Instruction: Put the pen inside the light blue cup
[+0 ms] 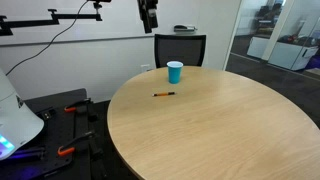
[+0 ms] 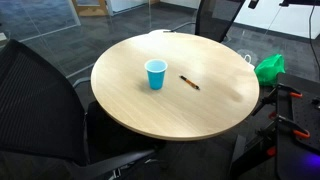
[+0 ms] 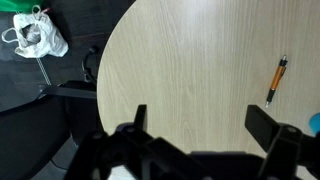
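The pen (image 1: pixel 164 94) lies flat on the round wooden table (image 1: pixel 220 130), a thin stick with an orange part. It shows in both exterior views (image 2: pixel 189 82) and at the right of the wrist view (image 3: pixel 277 80). The light blue cup (image 1: pixel 175 71) stands upright just beyond the pen, also seen from the other side (image 2: pixel 155 73); only a cyan sliver shows at the wrist view's right edge (image 3: pixel 316 122). My gripper (image 1: pixel 148 12) hangs high above the table, open and empty; in the wrist view its fingers (image 3: pixel 203 125) are spread wide, with the pen to their right.
A black chair (image 1: pixel 180 48) stands behind the table, and another black chair (image 2: pixel 40 100) stands beside it. A green bag (image 2: pixel 268 68) lies past the table edge. A white plastic bag (image 3: pixel 38 35) lies on the floor. Equipment (image 1: pixel 60 130) sits beside the table.
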Controlling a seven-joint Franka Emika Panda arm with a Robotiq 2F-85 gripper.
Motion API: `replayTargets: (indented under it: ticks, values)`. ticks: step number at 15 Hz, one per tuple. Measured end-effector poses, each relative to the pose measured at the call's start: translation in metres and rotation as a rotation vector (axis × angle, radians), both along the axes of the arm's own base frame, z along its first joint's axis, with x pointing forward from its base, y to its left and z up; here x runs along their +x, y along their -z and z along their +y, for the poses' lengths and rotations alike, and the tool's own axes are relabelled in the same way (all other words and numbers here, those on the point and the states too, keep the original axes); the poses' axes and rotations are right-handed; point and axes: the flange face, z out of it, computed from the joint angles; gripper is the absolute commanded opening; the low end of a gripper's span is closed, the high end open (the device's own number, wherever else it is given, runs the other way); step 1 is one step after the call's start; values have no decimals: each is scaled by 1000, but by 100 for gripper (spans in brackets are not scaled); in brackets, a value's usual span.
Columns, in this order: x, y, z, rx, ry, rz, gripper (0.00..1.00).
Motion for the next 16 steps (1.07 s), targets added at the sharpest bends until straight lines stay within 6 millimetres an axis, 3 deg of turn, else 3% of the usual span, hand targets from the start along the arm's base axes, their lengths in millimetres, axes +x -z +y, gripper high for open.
replayTargets:
  ticks: [10, 13, 16]
  values:
    - [3, -2, 4, 7, -11, -22, 100]
    - [13, -1, 19, 63, -29, -83, 100]
    - [27, 13, 36, 143, -33, -123, 100]
